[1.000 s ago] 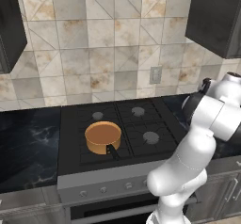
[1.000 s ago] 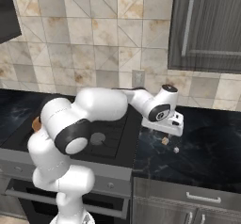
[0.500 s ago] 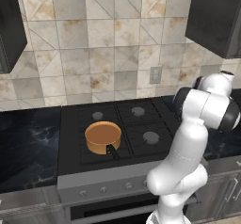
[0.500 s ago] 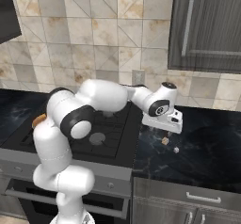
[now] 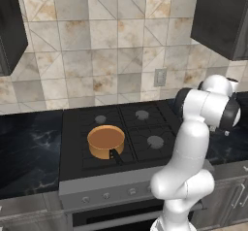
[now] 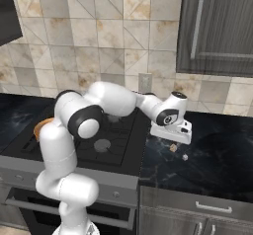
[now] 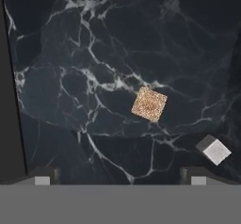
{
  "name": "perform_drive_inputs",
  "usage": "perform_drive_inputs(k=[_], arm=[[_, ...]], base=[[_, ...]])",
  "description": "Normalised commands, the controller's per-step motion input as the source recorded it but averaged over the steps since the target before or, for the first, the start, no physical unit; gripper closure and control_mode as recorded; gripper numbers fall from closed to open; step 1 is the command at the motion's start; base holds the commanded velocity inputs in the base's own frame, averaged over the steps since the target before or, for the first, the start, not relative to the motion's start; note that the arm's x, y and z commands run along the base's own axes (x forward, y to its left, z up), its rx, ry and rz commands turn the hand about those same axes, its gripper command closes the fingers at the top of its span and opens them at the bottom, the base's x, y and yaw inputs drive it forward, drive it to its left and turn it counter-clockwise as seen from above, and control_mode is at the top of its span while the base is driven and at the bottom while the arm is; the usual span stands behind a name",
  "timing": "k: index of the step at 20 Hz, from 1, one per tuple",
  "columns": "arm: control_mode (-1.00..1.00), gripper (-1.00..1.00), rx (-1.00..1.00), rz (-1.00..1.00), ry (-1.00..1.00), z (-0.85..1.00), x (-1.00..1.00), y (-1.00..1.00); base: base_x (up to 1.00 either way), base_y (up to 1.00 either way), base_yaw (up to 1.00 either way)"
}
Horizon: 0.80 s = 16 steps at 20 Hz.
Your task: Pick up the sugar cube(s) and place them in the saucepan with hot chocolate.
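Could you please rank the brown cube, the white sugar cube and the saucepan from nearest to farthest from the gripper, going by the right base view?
1. Brown cube, on the counter just under the open gripper.
2. White sugar cube, slightly farther right on the counter.
3. Saucepan, far left on the stove, behind the arm.

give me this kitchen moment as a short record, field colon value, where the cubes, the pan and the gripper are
gripper: gripper open, above the dark marble counter, holding nothing
brown cube: brown speckled cube flat on the counter, ahead of the fingertips
white cube: white-grey sugar cube on the counter near one fingertip, apart from the brown cube
saucepan: copper saucepan on the stove's front left burner, black handle toward the front
stove: black cooktop, left of the cubes
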Motion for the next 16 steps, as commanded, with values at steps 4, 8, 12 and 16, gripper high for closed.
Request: perform_drive_inputs(k=[4,8,12,16], arm=[[-1.00,-1.00,0.00,0.03,0.01,-0.01,0.28,-0.10],[-1.00,-1.00,0.00,0.04,0.00,-0.01,0.40,-0.17],[-1.00,-1.00,0.00,0.04,0.00,-0.02,0.14,-0.18],[-1.00,-1.00,0.00,0.02,0.00,-0.04,0.00,-0.11]], base=[[0.00,0.00,0.00],[0.00,0.00,0.00],[0.00,0.00,0.00],[0.00,0.00,0.00]])
